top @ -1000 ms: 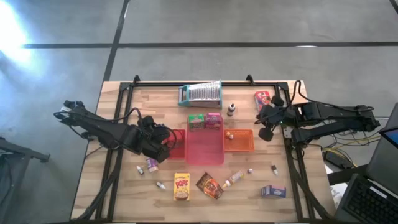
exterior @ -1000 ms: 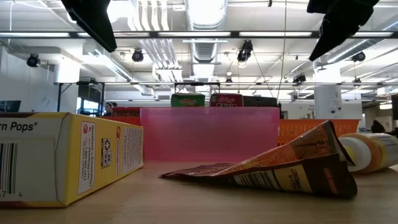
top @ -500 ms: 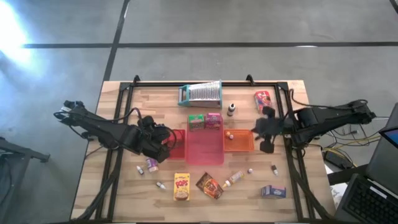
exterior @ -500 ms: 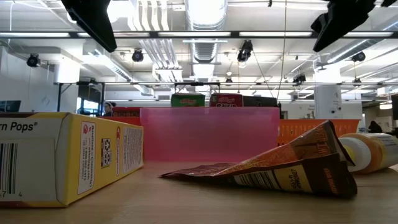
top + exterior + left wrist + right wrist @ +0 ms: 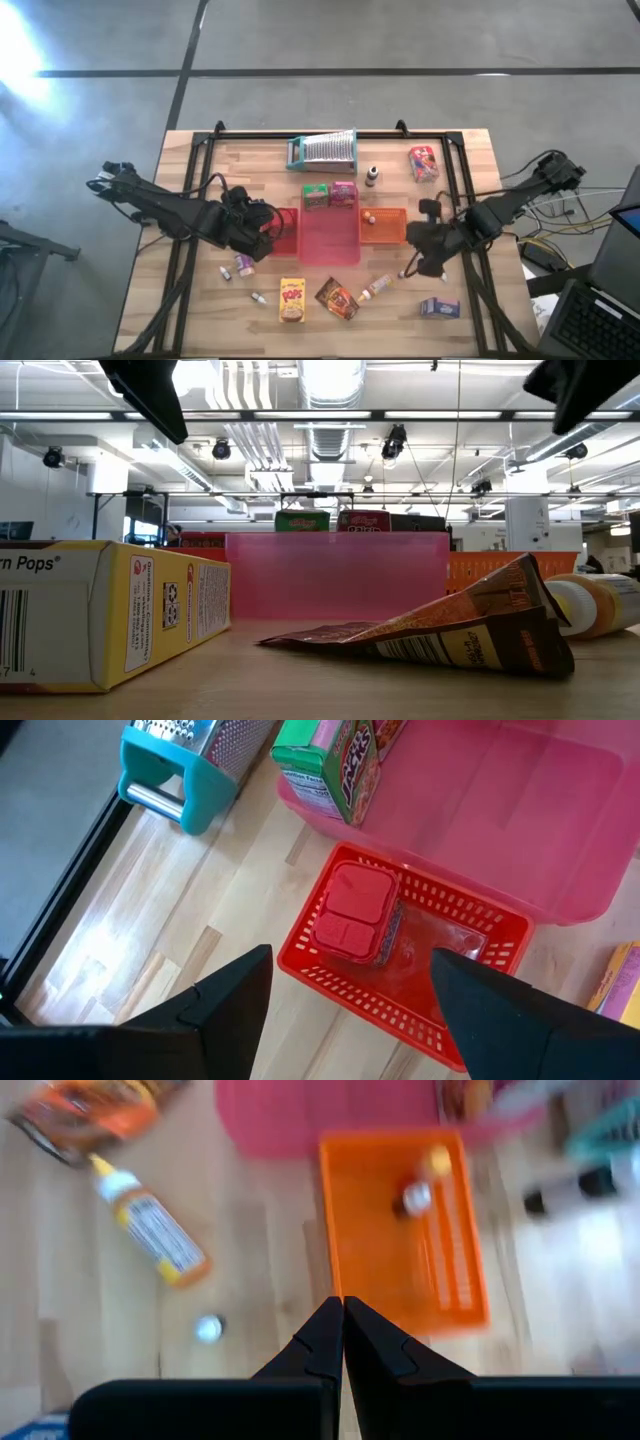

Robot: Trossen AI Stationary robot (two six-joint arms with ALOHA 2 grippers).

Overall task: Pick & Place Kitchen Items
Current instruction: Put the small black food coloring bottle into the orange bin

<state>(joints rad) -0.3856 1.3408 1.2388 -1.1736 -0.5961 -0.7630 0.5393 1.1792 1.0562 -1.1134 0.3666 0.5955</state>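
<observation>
I find the right gripper (image 5: 428,252) closed and empty beside the orange tray (image 5: 396,235), near a small bottle (image 5: 152,1228), while the left gripper (image 5: 350,982) hangs open above the red basket (image 5: 330,988).

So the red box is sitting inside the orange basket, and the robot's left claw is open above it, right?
Not quite. The red box sits inside the red basket, not the orange one. The left wrist view shows this, with the left gripper open above it. The orange basket holds only two tiny items.
</observation>
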